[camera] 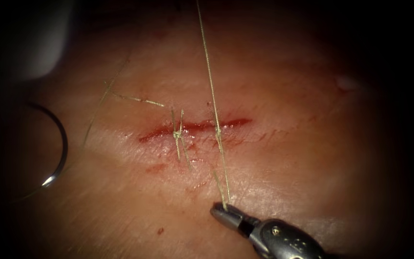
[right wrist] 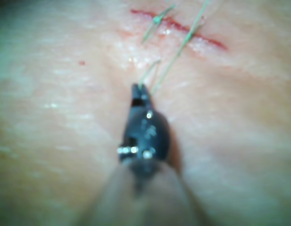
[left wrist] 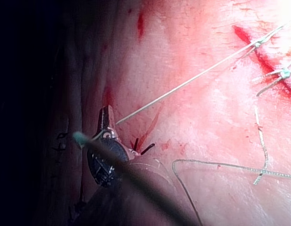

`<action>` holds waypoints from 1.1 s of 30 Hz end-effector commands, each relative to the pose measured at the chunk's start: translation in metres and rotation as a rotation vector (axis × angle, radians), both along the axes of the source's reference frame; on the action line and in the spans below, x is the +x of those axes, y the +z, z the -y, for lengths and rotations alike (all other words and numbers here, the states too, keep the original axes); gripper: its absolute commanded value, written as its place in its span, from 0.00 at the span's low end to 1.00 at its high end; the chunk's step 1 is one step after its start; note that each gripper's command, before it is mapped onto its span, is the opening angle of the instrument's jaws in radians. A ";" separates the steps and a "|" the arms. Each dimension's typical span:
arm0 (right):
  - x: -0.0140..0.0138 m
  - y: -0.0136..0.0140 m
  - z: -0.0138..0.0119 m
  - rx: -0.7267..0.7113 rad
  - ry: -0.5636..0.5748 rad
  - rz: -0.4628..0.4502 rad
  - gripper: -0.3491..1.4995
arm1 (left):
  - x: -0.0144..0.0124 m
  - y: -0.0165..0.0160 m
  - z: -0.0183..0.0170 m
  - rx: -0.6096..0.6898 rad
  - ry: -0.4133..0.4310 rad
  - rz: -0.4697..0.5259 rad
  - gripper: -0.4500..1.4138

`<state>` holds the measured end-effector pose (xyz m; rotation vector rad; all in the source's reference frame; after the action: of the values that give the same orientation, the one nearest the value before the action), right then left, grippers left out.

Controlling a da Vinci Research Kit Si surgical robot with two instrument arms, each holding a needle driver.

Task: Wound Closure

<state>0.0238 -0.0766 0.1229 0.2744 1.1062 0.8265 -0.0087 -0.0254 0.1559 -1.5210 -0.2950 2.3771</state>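
Knot-tightening step judged in hand. Thread [camera: 215, 112] clenched by right tool [camera: 224, 213] at 6 o'clock of cut [camera: 195, 127], taut through second knot [camera: 218, 130]. Curved needle [camera: 58, 153] lying free on tissue [camera: 312, 144], 9 o'clock of cut. Left tool's [left wrist: 106, 123] grip: cannot tell. Even tension needed next.

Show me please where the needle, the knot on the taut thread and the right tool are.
needle [camera: 62, 144]: endoscope view, on its curved body.
knot [camera: 218, 129]: endoscope view, on the thread at the cut.
right tool [camera: 224, 210]: endoscope view, at its tip, shut on the thread.
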 end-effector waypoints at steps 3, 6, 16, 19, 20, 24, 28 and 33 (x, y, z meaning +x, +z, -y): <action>0.0007 0.0005 0.0005 0.003 -0.022 -0.008 0.00 | -0.0004 0.0008 -0.0005 -0.005 0.002 -0.005 0.00; 0.0008 0.0003 0.0010 0.002 -0.040 -0.016 0.00 | -0.0004 0.0010 -0.0003 -0.007 0.004 -0.015 0.00; 0.0014 -0.0002 0.0018 0.001 -0.059 -0.023 0.00 | -0.0005 0.0014 -0.0001 -0.010 0.003 -0.015 0.00; 0.0014 -0.0001 0.0021 0.000 -0.076 -0.030 0.00 | -0.0006 0.0014 -0.0001 -0.010 0.001 -0.016 0.00; 0.0015 -0.0001 0.0023 -0.002 -0.079 -0.031 0.00 | -0.0006 0.0014 -0.0001 -0.010 0.001 -0.017 0.00; 0.0016 0.0000 0.0024 -0.002 -0.087 -0.034 0.00 | -0.0006 0.0014 -0.0001 -0.010 0.001 -0.020 0.00; 0.0017 -0.0001 0.0025 -0.002 -0.092 -0.036 0.00 | -0.0006 0.0014 -0.0001 -0.010 0.001 -0.023 0.00; 0.0023 -0.0012 0.0017 0.005 -0.084 -0.045 0.00 | -0.0007 0.0014 0.0002 -0.006 0.008 -0.029 0.00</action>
<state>0.0255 -0.0781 0.1215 0.3422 1.1262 0.7492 -0.0093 -0.0264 0.1569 -1.4848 -0.2917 2.4045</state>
